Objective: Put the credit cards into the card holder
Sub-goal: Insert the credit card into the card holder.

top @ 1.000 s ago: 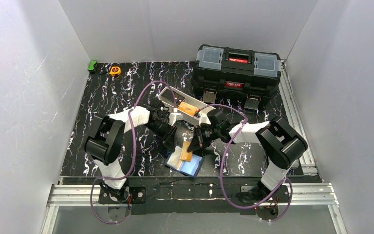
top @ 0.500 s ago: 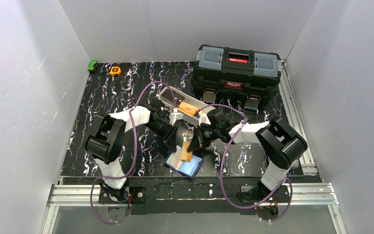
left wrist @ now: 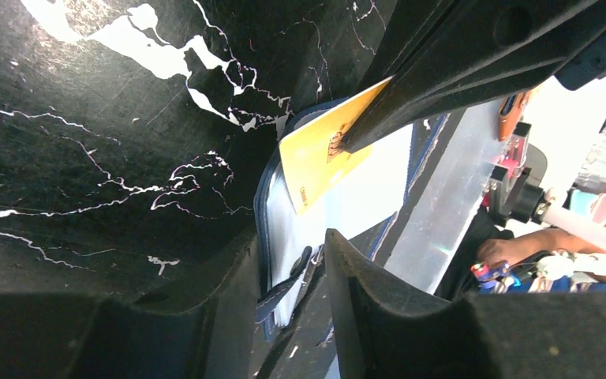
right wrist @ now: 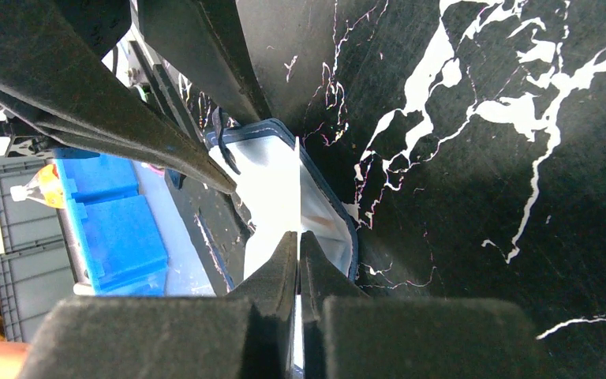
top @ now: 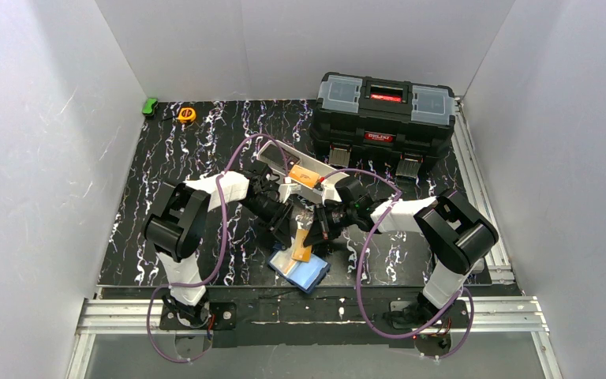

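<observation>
My right gripper [right wrist: 298,237] pinches the orange-yellow credit card [left wrist: 319,154] over the open card holder [top: 309,274], lower centre; my left gripper [left wrist: 292,238] stands slightly spread at its tab [left wrist: 284,286], so I fear the holder slides and the card misses.

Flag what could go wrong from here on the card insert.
1. The left gripper has its jaws apart around the snap tab, so the card holder looks unpinned; a push could slide it across the table.
2. The right gripper pinches the orange-yellow card at an angle over the holder; a corner may catch instead of entering a pocket.
3. Both grippers sit very close; fingers could collide.
</observation>
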You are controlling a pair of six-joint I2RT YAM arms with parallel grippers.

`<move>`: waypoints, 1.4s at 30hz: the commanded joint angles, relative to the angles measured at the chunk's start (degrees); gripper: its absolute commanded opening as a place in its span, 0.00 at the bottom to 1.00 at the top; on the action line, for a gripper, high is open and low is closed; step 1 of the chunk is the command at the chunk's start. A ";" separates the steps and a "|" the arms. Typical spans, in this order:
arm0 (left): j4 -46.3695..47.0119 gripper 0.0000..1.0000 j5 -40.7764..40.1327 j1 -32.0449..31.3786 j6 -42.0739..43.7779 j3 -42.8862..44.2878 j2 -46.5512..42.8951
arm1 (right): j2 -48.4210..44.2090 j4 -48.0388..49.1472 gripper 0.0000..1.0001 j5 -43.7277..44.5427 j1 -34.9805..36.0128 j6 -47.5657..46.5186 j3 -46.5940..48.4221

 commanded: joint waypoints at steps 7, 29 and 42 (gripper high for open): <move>-1.54 0.36 2.21 -0.65 -1.52 1.22 0.42 | -0.05 0.30 0.01 1.45 0.33 -2.87 1.79; -8.35 0.29 4.89 -1.81 1.39 4.83 4.74 | -0.79 1.13 0.01 1.48 0.25 -3.77 0.39; -7.50 0.00 -0.44 -1.53 -1.13 4.02 0.29 | -4.68 0.79 0.01 1.66 -0.66 -3.82 -0.65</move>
